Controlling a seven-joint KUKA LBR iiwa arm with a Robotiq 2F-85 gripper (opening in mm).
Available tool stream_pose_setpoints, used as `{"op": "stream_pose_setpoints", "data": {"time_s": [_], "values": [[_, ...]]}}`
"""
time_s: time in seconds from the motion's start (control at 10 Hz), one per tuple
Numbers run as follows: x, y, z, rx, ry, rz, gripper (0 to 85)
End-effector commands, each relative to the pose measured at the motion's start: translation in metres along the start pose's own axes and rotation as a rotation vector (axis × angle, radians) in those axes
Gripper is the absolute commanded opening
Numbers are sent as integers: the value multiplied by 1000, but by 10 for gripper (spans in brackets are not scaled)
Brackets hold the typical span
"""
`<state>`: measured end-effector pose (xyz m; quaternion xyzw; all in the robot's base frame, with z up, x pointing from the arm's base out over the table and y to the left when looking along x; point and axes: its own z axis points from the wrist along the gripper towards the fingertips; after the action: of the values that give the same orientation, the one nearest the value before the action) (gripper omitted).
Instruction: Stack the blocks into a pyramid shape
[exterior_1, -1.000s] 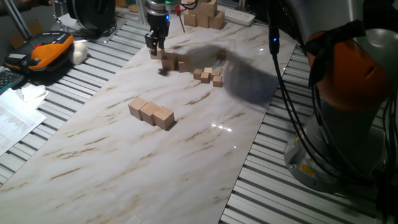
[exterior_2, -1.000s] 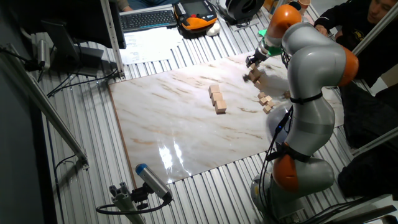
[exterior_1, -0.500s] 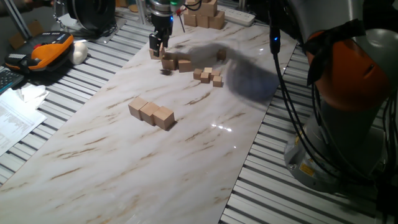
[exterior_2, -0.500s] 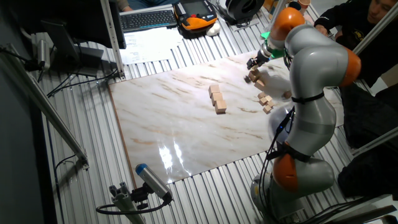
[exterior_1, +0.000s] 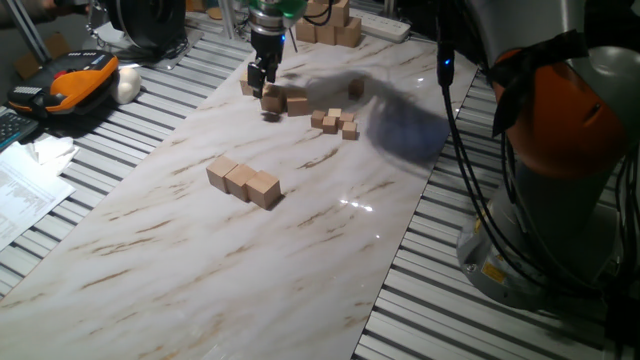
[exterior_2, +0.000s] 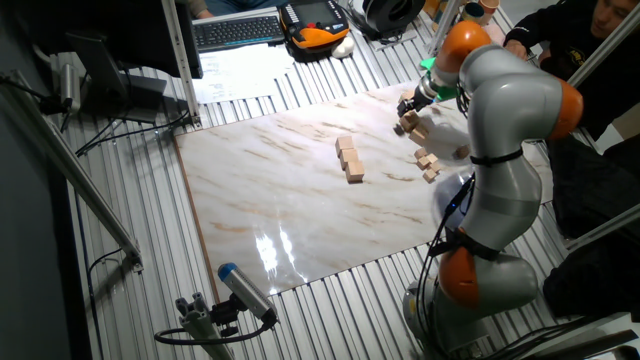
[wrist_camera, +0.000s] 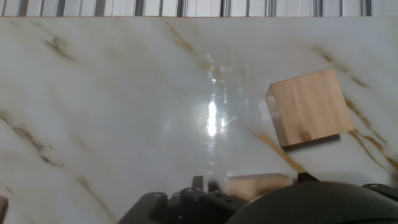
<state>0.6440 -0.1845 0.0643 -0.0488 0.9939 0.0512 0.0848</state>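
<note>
Base row only: three blocks (exterior_1: 244, 182) touch in a line mid-worktop (exterior_1: 180, 260). The remaining blocks (exterior_1: 285, 101) lie loose near the far edge beneath the pincer (exterior_1: 262, 78), which is open.

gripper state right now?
Gripper: over the far blocks; open; hand view shows a block near its base.

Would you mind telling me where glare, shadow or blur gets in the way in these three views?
Hand view: a bright glare patch on the marble left of the single block, which is sharp. One fixed view: a dark soft shadow falls beside the small cubes, and the gripper looks slightly smeared. Other fixed view: lamp reflections on the near tabletop; the row of three blocks is clear.
</note>
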Motion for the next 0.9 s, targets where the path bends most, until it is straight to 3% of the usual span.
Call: {"op": "stream_pose_setpoints", "data": {"time_s": [0.0, 0.1, 0.3, 0.4, 0.5, 0.6, 0.8], "values": [[1, 0, 3, -1, -4, -5, 680], [3, 1, 6, -4, -10, -13, 510], [6, 4, 10, -7, -13, -34, 510], [7, 4, 10, -5, -6, -62, 340], [5, 4, 9, -2, 17, -91, 0], [3, 5, 7, -15, 34, -103, 0], [-2, 10, 3, 11, 41, -91, 0]]}}
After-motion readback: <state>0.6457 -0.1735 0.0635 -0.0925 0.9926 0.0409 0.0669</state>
